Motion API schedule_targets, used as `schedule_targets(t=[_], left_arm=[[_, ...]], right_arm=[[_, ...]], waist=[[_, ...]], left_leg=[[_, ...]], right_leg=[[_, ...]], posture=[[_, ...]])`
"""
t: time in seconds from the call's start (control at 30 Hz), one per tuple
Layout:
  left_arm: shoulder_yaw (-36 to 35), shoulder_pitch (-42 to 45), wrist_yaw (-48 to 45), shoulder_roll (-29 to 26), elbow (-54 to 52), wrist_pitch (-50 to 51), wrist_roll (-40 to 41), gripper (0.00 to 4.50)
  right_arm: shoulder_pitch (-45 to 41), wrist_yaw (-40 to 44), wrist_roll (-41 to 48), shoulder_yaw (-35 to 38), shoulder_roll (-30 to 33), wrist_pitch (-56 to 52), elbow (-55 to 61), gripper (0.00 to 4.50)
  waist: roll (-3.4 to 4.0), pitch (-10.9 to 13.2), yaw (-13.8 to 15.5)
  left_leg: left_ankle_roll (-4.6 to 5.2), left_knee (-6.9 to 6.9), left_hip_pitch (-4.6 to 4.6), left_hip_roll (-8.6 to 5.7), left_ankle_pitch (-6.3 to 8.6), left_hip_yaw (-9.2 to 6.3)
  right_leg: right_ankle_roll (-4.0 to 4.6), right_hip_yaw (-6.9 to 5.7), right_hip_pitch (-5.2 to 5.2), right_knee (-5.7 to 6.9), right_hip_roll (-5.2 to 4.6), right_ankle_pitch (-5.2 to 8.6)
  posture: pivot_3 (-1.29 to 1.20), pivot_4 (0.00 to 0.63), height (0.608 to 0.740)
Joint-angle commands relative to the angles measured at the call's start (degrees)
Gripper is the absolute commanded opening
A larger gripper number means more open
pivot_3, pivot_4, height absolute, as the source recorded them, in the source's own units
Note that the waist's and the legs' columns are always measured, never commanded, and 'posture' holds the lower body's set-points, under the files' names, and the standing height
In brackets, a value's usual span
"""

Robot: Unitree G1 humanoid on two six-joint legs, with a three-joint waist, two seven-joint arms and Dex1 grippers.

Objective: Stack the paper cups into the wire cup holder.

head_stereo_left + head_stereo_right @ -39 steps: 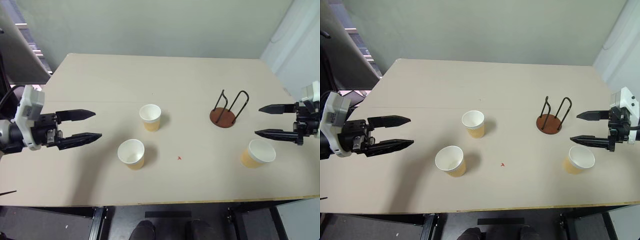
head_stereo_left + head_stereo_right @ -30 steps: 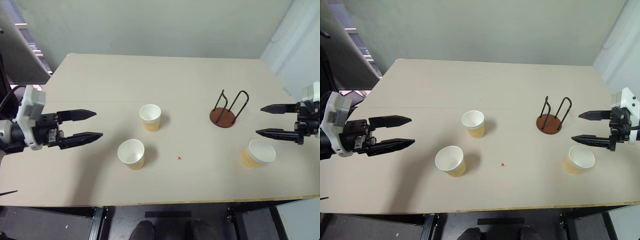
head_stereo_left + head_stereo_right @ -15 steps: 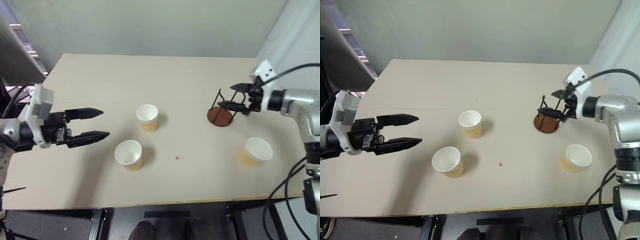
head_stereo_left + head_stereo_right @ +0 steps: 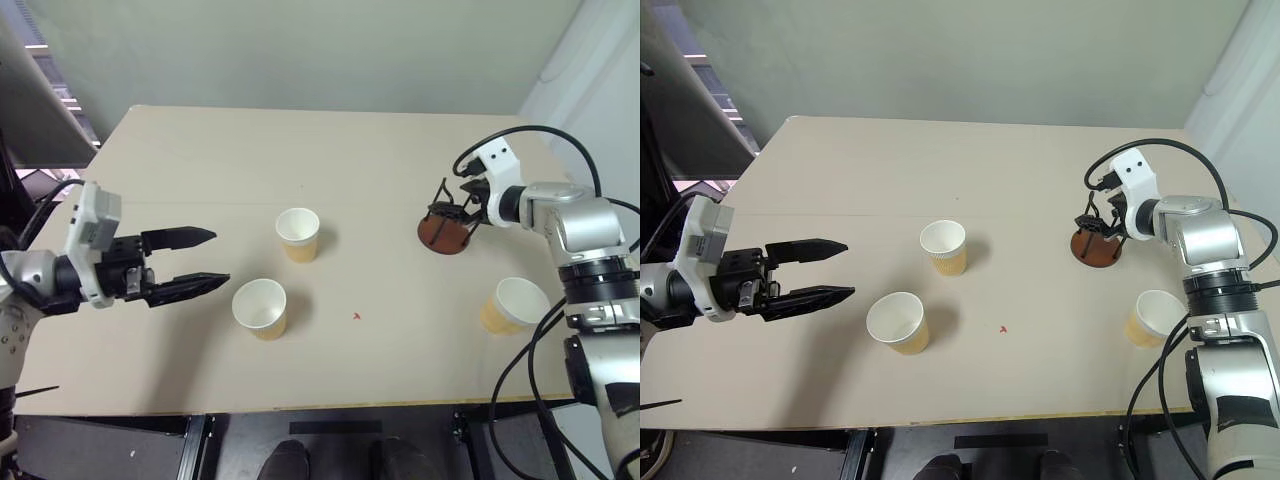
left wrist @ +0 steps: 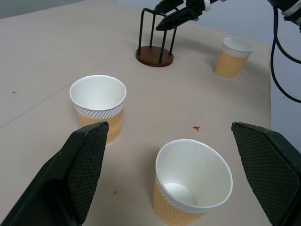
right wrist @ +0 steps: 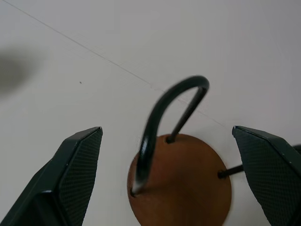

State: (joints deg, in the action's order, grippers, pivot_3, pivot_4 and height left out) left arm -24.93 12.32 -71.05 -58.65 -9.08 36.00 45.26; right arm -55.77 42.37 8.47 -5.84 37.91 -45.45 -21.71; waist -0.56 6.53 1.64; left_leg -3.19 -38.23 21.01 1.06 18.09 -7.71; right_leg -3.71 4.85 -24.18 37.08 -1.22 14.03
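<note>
From the head views, the right gripper (image 4: 458, 203) has swung in from the table's right edge and is now hanging over the wire cup holder (image 4: 444, 228), fingers spread — a sign it is going for the holder first, probably to steady or shift it, not for a cup. The left gripper (image 4: 197, 262) is waiting wide open, just beside the near cup (image 4: 260, 307). All three paper cups are standing upright and apart on the table (image 4: 200, 150): the second cup (image 4: 298, 233) at centre, the third cup (image 4: 514, 305) near the right edge. None is stacked yet.

In the left wrist view, both near cups are showing white insides and ribbed tan walls; the holder is standing beyond them.

In the right wrist view, the open fingers are flanking the holder — reddish-brown disc base, black wire loops rising, empty.
</note>
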Motion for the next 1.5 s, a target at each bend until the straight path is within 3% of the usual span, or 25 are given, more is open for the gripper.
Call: schedule_targets(t=[0.03,0.33,0.37,0.63,0.83,1.17,1.5], left_arm=[[-2.69,-0.35,0.27,-0.34,-2.03,-0.22,1.13,4.5],[-2.53,-0.4,0.26,-0.46,-1.9,-0.54,1.0,4.5],[-2.39,-0.26,0.2,-0.48,-1.77,-0.61,0.92,4.5],[-0.37,2.48,-2.13,-1.79,-3.84,-0.55,1.89,4.5],[3.76,4.5,-6.12,-5.11,-7.45,-0.1,1.35,4.5],[12.81,6.78,-9.8,-6.57,-9.13,-2.81,-3.61,4.5],[14.38,7.51,-9.65,-7.08,-11.52,-2.66,-5.17,4.5]], right_arm=[[-1.56,-1.18,-1.19,0.33,-0.66,0.25,0.31,3.54],[-2.11,1.41,-1.5,0.11,-0.47,0.94,2.4,0.21],[-1.96,2.54,-1.27,-0.15,-0.13,1.01,3.19,0.04],[6.92,22.82,6.44,-2.07,4.95,10.91,22.88,0.04],[10.67,34.66,16.69,-1.32,4.75,13.2,34.15,0.04],[9.41,47.04,16.78,-9.42,4.7,18.69,34.86,0.04],[8.72,50.09,13.48,-14.31,4.55,23.26,31.61,0.04]], waist=[[0.0,0.0,0.0],[0.0,0.0,0.08],[0.0,0.0,0.07],[-0.01,-0.01,0.12],[-0.01,-0.01,-0.09],[-0.04,-0.03,-0.28],[-0.05,-0.03,-0.3]], left_leg=[[0.0,0.0,0.0,0.0,0.0,0.0],[-0.01,0.0,0.01,0.0,0.0,0.0],[-0.01,0.0,0.01,0.0,0.0,0.01],[-0.05,0.04,0.09,0.0,0.01,0.1],[-0.07,-0.05,0.04,-0.04,-0.01,0.18],[-0.06,-0.08,-0.07,0.04,0.0,0.01],[-0.06,-0.07,-0.05,0.06,0.0,0.02]], right_leg=[[0.0,0.0,0.0,0.0,0.0,0.0],[0.01,-0.01,-0.01,0.0,0.0,-0.01],[0.01,-0.01,-0.01,0.0,0.0,-0.01],[0.01,-0.03,-0.02,-0.03,0.03,0.0],[0.01,0.01,0.02,-0.04,0.06,0.0],[0.03,0.08,0.14,-0.04,0.1,0.0],[0.05,0.1,0.14,-0.03,0.1,-0.01]], posture=[[0.0,0.15,0.74],[0.0,0.15,0.74],[0.0,0.15,0.74],[0.0,0.15,0.74],[0.0,0.15,0.74],[0.0,0.15,0.74],[0.0,0.15,0.74]])
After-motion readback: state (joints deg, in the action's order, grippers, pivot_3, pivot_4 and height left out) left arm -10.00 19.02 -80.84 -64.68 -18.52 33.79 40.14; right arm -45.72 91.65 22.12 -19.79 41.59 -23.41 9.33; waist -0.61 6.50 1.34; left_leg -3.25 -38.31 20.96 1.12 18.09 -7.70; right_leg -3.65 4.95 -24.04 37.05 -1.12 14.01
